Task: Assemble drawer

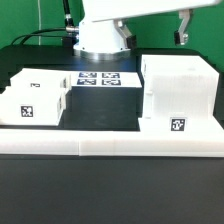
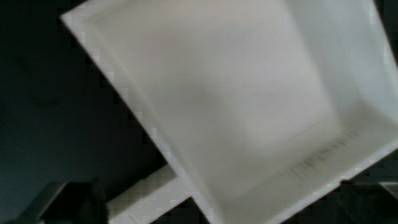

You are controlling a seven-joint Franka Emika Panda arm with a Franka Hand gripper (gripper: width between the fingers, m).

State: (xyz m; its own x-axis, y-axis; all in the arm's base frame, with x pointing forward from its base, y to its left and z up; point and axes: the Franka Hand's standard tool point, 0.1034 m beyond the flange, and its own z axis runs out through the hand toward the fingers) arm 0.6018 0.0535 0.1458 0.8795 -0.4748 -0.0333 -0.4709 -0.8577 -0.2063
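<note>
Left of the marker board (image 1: 98, 77), two white trays (image 1: 38, 97) sit on the black table (image 1: 100, 105), close together and seemingly touching. Two black-and-white square tags show on them, one on each tray's face towards the camera. The marker board itself lies flat in the middle, just in front of the arm's white base (image 1: 100, 35), and four square tags can be made out on it in two rows. Right of the board stands one large boxy housing (image 1: 180, 90), upright, taller than the trays and well apart from them, with one tag low on its front. The tags are the only markings visible, and they carry patterns rather than letters.

One gripper (image 1: 183, 38) hangs above the housing, clear of it. Its jaws are spread and hold nothing. In the wrist view a dark finger (image 2: 68, 200) shows at the frame's edge over the housing's open white inside (image 2: 231, 100).

One long low wall (image 1: 110, 142) runs across the table, in front of the board.
</note>
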